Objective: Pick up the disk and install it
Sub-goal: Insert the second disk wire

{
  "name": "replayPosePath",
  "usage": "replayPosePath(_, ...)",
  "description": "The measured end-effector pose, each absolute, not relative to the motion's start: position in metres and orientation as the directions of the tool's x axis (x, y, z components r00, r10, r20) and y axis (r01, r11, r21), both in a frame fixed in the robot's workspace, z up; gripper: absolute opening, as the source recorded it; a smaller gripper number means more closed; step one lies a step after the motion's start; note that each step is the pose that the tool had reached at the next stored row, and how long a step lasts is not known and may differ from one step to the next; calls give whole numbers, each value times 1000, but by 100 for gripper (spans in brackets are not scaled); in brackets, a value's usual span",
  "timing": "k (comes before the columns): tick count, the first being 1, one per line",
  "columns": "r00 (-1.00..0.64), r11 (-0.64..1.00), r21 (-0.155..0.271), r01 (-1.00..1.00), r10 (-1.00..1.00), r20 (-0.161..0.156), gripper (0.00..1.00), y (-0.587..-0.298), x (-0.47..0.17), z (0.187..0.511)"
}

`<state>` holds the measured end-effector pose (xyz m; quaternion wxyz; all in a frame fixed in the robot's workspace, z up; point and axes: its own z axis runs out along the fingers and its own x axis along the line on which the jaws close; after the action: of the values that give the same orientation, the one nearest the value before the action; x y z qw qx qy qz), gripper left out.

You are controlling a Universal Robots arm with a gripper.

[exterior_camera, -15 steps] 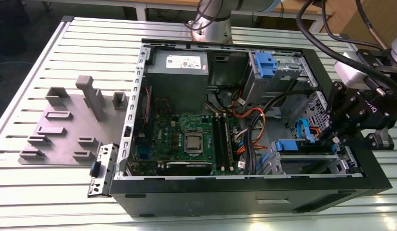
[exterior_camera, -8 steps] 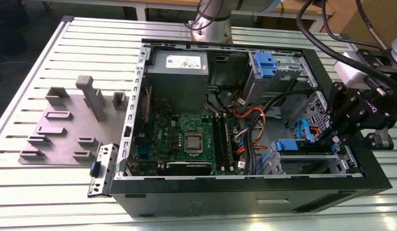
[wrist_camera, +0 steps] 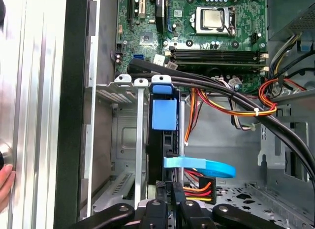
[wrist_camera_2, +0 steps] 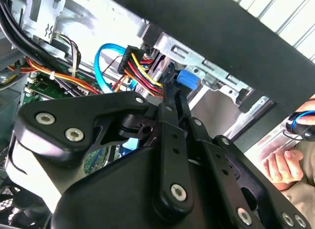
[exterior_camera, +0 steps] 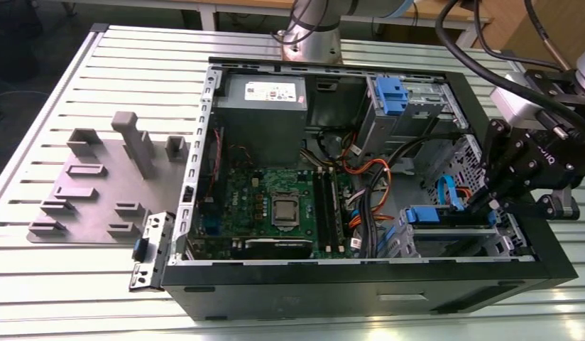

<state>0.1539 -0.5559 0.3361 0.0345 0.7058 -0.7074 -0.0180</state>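
Observation:
The disk stands on edge in a slot of the metal drive cage (wrist_camera: 140,140) at the case's corner. Its blue caddy tab (wrist_camera: 164,113) faces the motherboard, and the same blue tab (exterior_camera: 423,215) shows in the exterior view. My gripper (wrist_camera: 170,184) is shut, its fingertips together right over the disk's dark upper edge at the end away from the tab. I cannot tell whether they touch it. In the second wrist view the gripper (wrist_camera_2: 173,91) points at the blue tab (wrist_camera_2: 187,79). In the exterior view the gripper (exterior_camera: 484,207) hangs over the cage.
A blue flat cable (wrist_camera: 202,166) and red-yellow power leads (wrist_camera: 199,187) cross beside the disk. Black cable bundles (wrist_camera: 221,88) run over the motherboard (exterior_camera: 273,206). A grey power supply (exterior_camera: 262,96) sits at the back. A person's hand (wrist_camera_2: 283,165) is outside the case.

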Motion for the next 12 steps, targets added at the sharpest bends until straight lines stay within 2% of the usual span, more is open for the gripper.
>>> replayPosePath(12,-1,3,74,-997,-1000,23,16,-552,149,336)
